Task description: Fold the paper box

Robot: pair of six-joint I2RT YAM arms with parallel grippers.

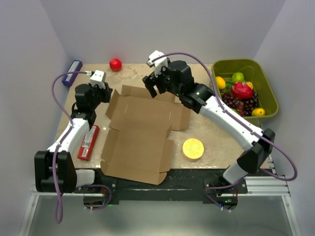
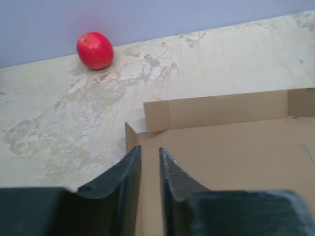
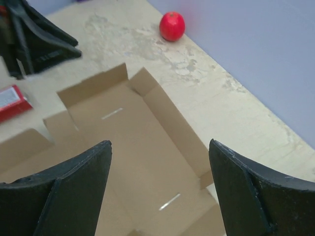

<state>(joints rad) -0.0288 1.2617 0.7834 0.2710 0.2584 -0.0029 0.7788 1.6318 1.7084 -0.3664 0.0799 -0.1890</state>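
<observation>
**A:** Where is the box?

**B:** The box [image 1: 140, 132] lies unfolded in the middle of the table [image 1: 206, 132], its flaps spread out. The strip along its far edge is tilted up, with a small tab raised at the corner.

**A:** How is the left arm posed?

**B:** It runs from its base up the table's left side, passing over a red packet [image 1: 88, 141]. The wrist then turns inward, and the left gripper [image 2: 149, 150] hangs high at the box's far-left corner, pointing across the cardboard.

**A:** What about its claw?

**B:** The fingers stand a narrow slit apart. I see nothing pinched between them, only cardboard showing through the gap.

**A:** And the right arm?

**B:** It stretches diagonally from the near-right base to the far middle of the table, with its elbow near the table's front right. The right gripper [image 3: 160, 142] hangs above the box's far end, pointing nearly level across it.

**A:** Is it holding anything?

**B:** No. Its jaws are spread wide and clear of the cardboard. An apple [image 1: 115, 64] sits well beyond both grippers, by the back wall.
</observation>
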